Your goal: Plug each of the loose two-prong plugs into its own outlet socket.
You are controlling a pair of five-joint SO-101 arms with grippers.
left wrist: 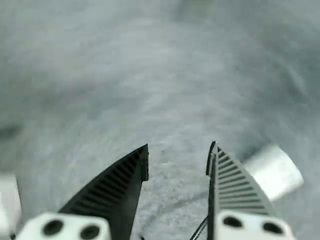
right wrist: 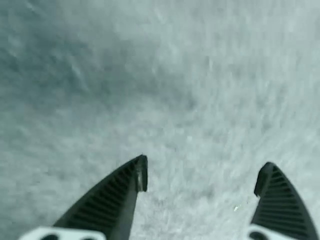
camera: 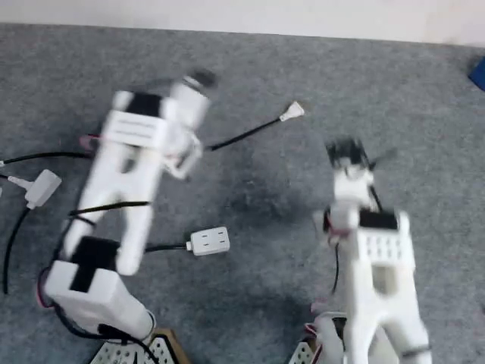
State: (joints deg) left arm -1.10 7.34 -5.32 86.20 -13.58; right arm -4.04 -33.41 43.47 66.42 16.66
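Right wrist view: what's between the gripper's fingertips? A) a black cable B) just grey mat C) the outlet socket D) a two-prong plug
B: the right gripper is open over bare grey mat, holding nothing.

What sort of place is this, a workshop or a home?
Probably a robotics test bench: the white left arm and right arm stand side by side on a grey carpeted table, with a loose plug and an outlet socket on cords lying on it.
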